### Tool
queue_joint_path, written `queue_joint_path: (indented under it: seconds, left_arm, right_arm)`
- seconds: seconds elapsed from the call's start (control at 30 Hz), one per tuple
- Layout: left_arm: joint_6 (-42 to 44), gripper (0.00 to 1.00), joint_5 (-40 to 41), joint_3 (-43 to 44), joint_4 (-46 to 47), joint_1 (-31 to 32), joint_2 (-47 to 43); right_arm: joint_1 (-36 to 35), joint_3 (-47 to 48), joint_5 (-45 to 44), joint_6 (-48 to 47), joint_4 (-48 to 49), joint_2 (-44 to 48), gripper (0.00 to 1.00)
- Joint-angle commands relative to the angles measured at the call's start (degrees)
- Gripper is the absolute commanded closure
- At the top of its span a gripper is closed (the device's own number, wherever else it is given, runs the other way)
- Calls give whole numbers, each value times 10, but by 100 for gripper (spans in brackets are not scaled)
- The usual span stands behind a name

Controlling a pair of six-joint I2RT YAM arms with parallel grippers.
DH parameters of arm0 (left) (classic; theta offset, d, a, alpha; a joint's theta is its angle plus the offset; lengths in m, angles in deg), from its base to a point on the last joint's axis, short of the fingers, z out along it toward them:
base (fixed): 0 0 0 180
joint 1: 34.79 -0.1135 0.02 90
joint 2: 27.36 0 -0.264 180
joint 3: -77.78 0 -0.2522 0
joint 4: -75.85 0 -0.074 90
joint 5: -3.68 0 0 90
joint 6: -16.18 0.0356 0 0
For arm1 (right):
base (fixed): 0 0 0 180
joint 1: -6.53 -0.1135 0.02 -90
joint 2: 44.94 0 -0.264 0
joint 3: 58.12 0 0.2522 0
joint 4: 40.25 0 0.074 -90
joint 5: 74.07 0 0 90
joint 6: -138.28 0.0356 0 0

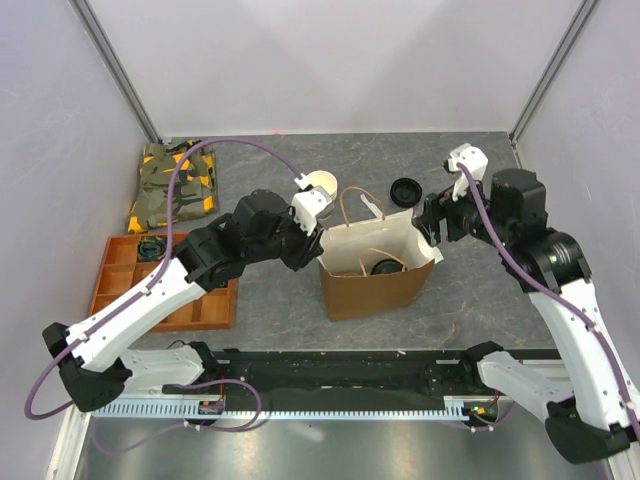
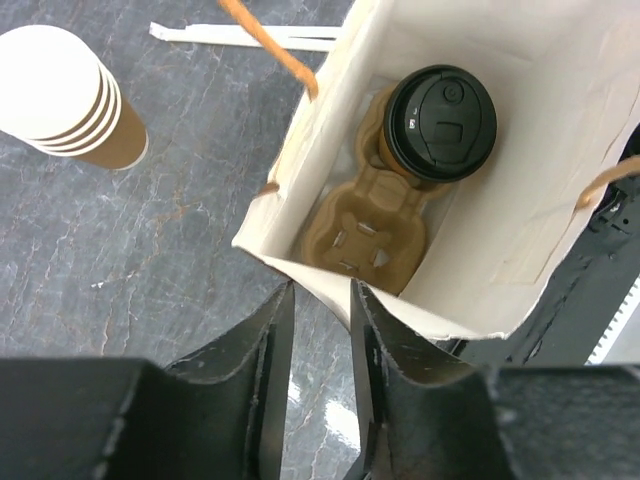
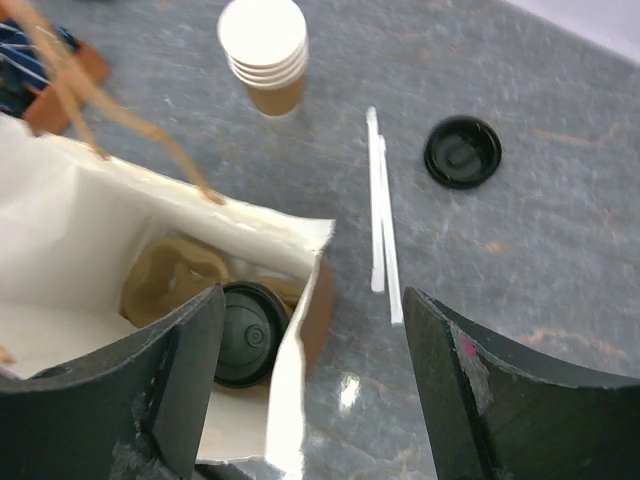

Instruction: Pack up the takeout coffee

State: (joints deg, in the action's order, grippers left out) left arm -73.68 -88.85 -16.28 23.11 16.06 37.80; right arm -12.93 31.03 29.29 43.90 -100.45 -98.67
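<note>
Gleaming black-lidded cup (image 2: 441,122) in pulp carrier (image 2: 365,225)

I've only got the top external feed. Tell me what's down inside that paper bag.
Observer: The left wrist view shows the takeout coffee, black lid on, seated in one pocket of a brown pulp carrier on the floor of the bag.
Operator: Check the carrier's other pocket.
Observer: Empty; its bottom flaps are bare.
Operator: Report the jaws.
Observer: Both are open with nothing between them. The left gripper is open narrowly, by the bag's near rim, and the right gripper is open wide.
</note>
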Motion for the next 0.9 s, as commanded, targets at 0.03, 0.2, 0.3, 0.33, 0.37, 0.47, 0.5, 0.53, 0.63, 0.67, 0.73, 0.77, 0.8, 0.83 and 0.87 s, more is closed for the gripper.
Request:
queue_joint_path:
  seconds: [0.03, 0.2, 0.3, 0.33, 0.37, 0.47, 0.5, 0.53, 0.63, 0.67, 0.73, 0.77, 0.8, 0.83, 0.87]
  left_arm:
    - [6, 60, 0, 52, -9, -4, 22]
    - [6, 52, -5, 67, -14, -4, 26]
    - [6, 42, -4, 74, -14, -6, 27]
    - [6, 39, -4, 75, -14, -5, 28]
    - [8, 34, -3, 81, -14, -6, 29]
    - [16, 26, -6, 104, -14, -9, 35]
    - [18, 23, -12, 112, -14, -9, 38]
    - [20, 21, -18, 121, -14, -9, 40]
    - [30, 17, -31, 150, -12, -10, 46]
    - [31, 16, -29, 165, -13, -10, 47]
    - [31, 16, -26, 181, -12, -13, 57]
    - [30, 15, -23, 197, -11, -15, 61]
    - [30, 15, -15, 205, -10, -15, 65]
    - [36, 15, -11, 213, -8, -16, 72]
    - [42, 15, 6, 228, 2, -21, 74]
  right_arm:
    - [27, 92, -26, 29, -45, -79, 19]
    - [95, 129, 40, 36, -62, -117, 16]
    - [166, 135, 102, 32, -66, -141, 15]
    - [187, 131, 118, 23, -74, -148, 16]
    - [228, 127, 151, 11, -83, -165, 16]
    - [296, 90, 190, -89, -124, -202, 19]
    - [306, 80, 189, -144, -134, -209, 22]
    - [311, 57, 186, -175, -146, -215, 23]
    - [311, 3, 169, -273, -160, -232, 27]
    - [308, -10, 162, -289, -160, -236, 29]
    - [298, -54, 127, -327, -137, -237, 32]
    - [283, -70, 113, -332, -126, -234, 34]
    - [275, -86, 100, -334, -110, -233, 35]
    - [265, -116, 75, -333, -77, -232, 35]
    - [247, -127, 68, -331, -63, -236, 36]
